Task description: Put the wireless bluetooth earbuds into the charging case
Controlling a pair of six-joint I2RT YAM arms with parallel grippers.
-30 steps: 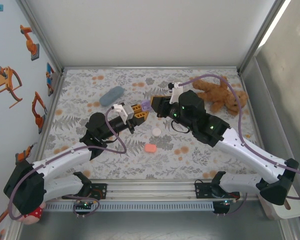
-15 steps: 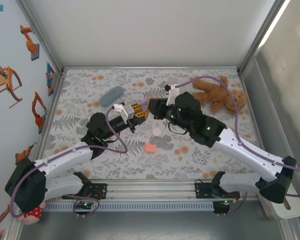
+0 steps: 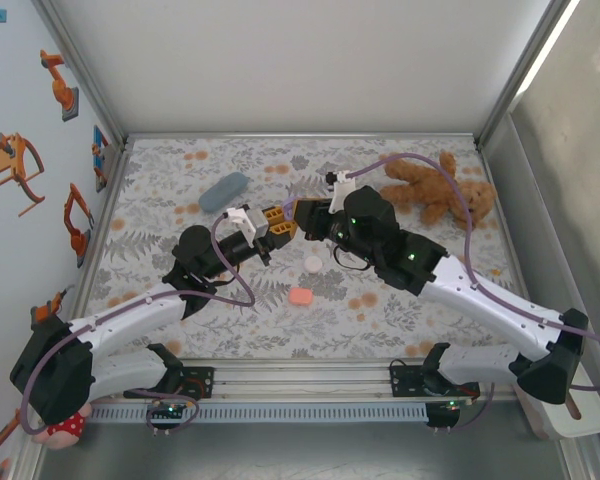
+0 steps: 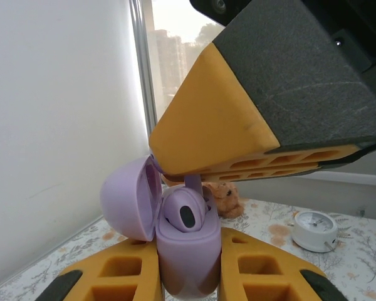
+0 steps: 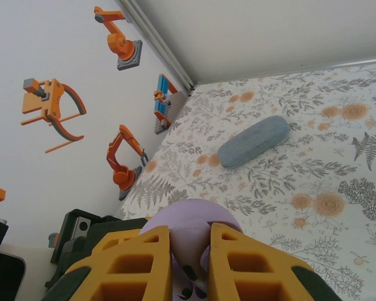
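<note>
Above the middle of the floral table (image 3: 360, 320), both arms meet nose to nose with the work held clear of the surface. The left gripper (image 4: 188, 276) is closed on the lower body of the lilac charging case (image 4: 188, 251), holding it upright with its lid (image 4: 126, 199) swung open to one side. The right gripper (image 5: 189, 233) is closed on the stem of one lilac earbud (image 4: 183, 212), and the bud's head sits in the mouth of the case. Judged from these views, insertion of this earbud is under way: the head is in or just at its socket, but the stem is gripped, so release has not been made. Steps left appear to be pressing the bud fully home, opening the right fingers, and withdrawing. Whether a second earbud already sits in the other socket cannot be told, because the first bud and the fingers cover it. Closing the lid may also be required. Count of items: one lilac case, one lilac earbud in view, and two grippers, both engaged. Lying on the table are one small white round object (image 3: 312, 264), one salmon-pink item (image 3: 300, 296) just nearer the arm bases, one blue-grey oblong case (image 3: 224, 190) toward the far left, and one teddy bear (image 3: 440, 190) at the far right.
</note>
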